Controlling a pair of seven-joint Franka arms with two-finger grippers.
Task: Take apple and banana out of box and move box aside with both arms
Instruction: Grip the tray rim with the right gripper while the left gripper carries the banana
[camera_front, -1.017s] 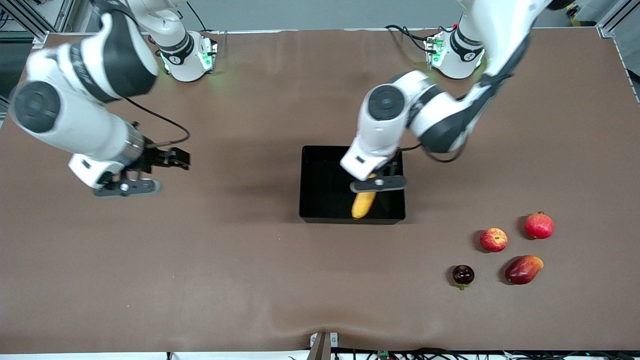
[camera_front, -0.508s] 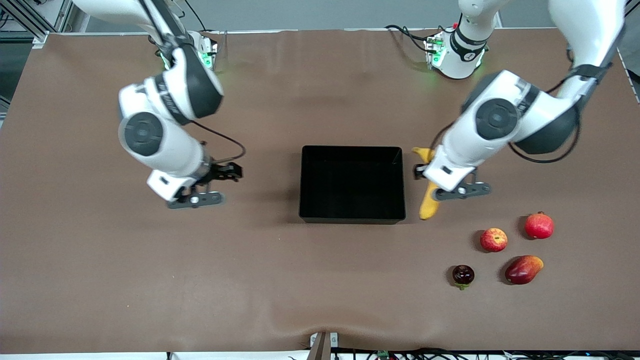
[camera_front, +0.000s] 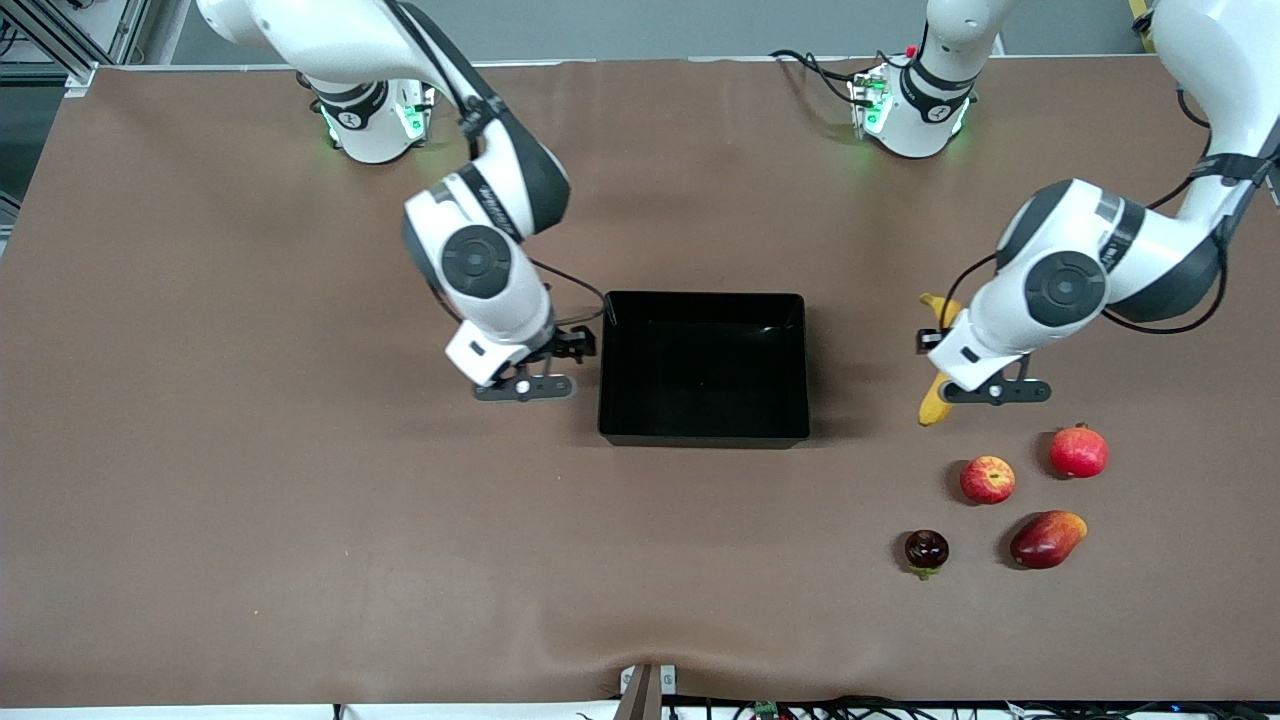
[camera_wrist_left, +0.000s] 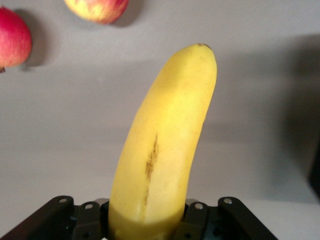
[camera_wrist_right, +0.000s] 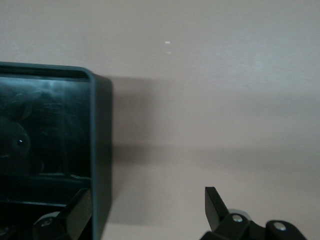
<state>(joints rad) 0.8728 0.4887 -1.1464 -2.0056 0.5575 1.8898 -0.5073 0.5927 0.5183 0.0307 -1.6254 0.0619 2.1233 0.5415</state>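
From my remote station I see the left gripper (camera_front: 985, 392) pinching the banana (camera_front: 936, 400), its fingers (camera_wrist_left: 197, 220) pressed to the fruit's sides. The banana hangs over bare table between the box (camera_front: 703, 430) and the cluster of other fruit, its blunt tip pointing toward the front camera and its stem end poking out above the wrist. In the left wrist view the banana (camera_wrist_left: 165, 150) runs straight out from between the pads, clear of the table surface below it.

Just past the banana's tip, nearer the front camera than the left gripper, lies the apple (camera_front: 987, 479); a round red fruit (camera_front: 1078, 451) sits beside it toward the left arm's end of the table. Nearer the camera again are the maroon fruit (camera_front: 926, 550) and the mango (camera_front: 1046, 539).

The right gripper (camera_front: 525, 385) hangs spread wide at the box's wall on the right arm's side, holding nothing. In the right wrist view its two fingers (camera_wrist_right: 220, 207) straddle that wall (camera_wrist_right: 100, 150), one over the box's inside, the other over the table outside. I cannot tell whether either finger touches the wall.

The box is apart from the left gripper, toward the right arm's end of the table from it, open side up.
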